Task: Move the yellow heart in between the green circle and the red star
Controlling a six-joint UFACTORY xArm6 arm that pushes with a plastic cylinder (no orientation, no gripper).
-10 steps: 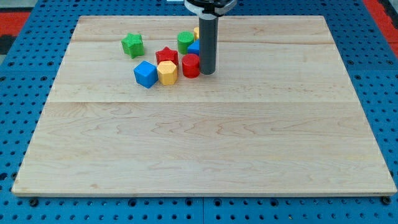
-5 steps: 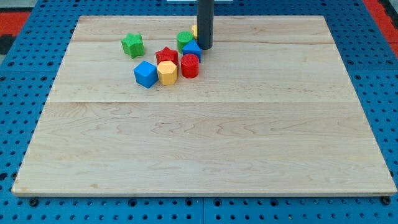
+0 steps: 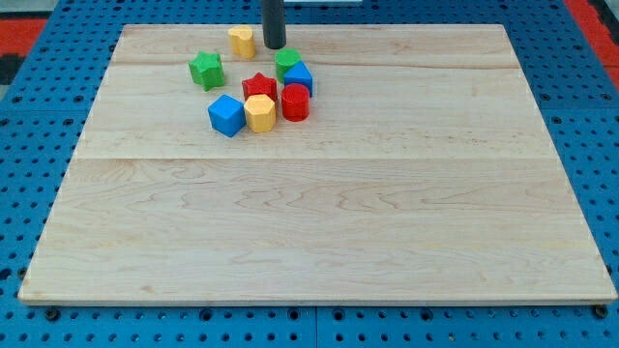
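A: Any pincer to report? Released, clenched?

B: None on this arm; it ends in a dark rod, and my tip [image 3: 275, 45] sits at the far side of the bench [image 3: 319, 232], just right of the yellow heart [image 3: 242, 42]; whether they touch, I cannot tell.

A: And the rest?

B: The green circle [image 3: 286, 61] lies just near-right of my tip; the red star [image 3: 258, 86] sits nearer, left of the blue block [image 3: 299, 76]; a red cylinder [image 3: 296, 101], a yellow block [image 3: 259, 113] and a blue cube [image 3: 226, 115] crowd the near side; a green block [image 3: 205, 70] stands apart to the left.
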